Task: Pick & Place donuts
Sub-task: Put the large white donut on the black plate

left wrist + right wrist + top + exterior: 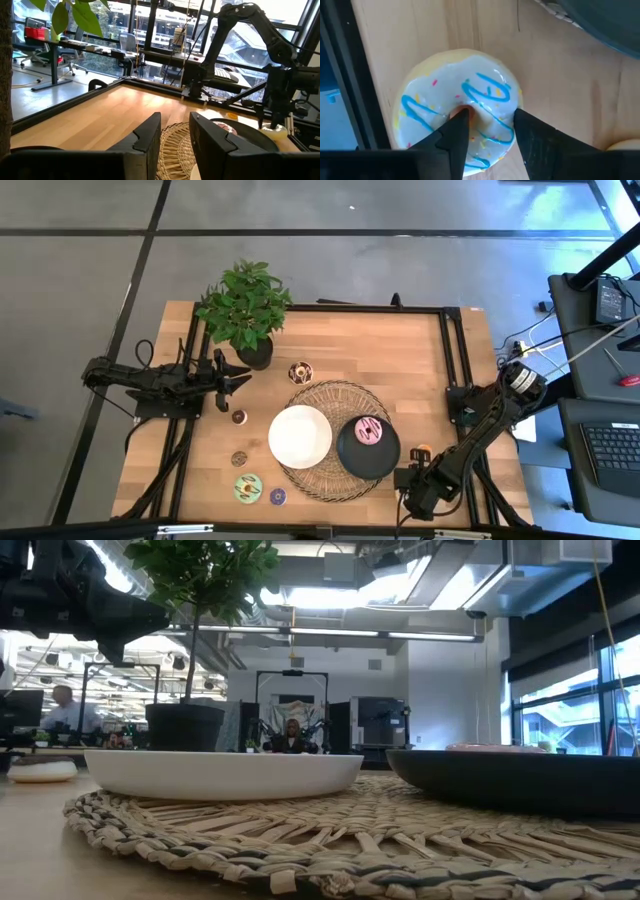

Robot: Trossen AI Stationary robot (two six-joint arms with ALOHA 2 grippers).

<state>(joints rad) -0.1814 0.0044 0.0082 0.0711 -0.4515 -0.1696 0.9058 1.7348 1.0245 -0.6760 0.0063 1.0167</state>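
Two arms are at the table. The right gripper (487, 132) hangs low at the table's near right corner, just beside the black plate (352, 458), its fingers apart, straddling one side of a white donut (457, 125) with blue stripes. The left gripper (240, 375) waits near the plant (243, 305), fingers slightly apart, empty.

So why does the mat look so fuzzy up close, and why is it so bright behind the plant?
Low view: the woven mat sits right against the camera, so its nearest strands blur, while ceiling lights glare behind the plant, turning it dark. Right wrist view: the right hand is close above a white donut with blue stripes, its fingers dark and soft-edged. Left wrist view: bright windows wash out the background.
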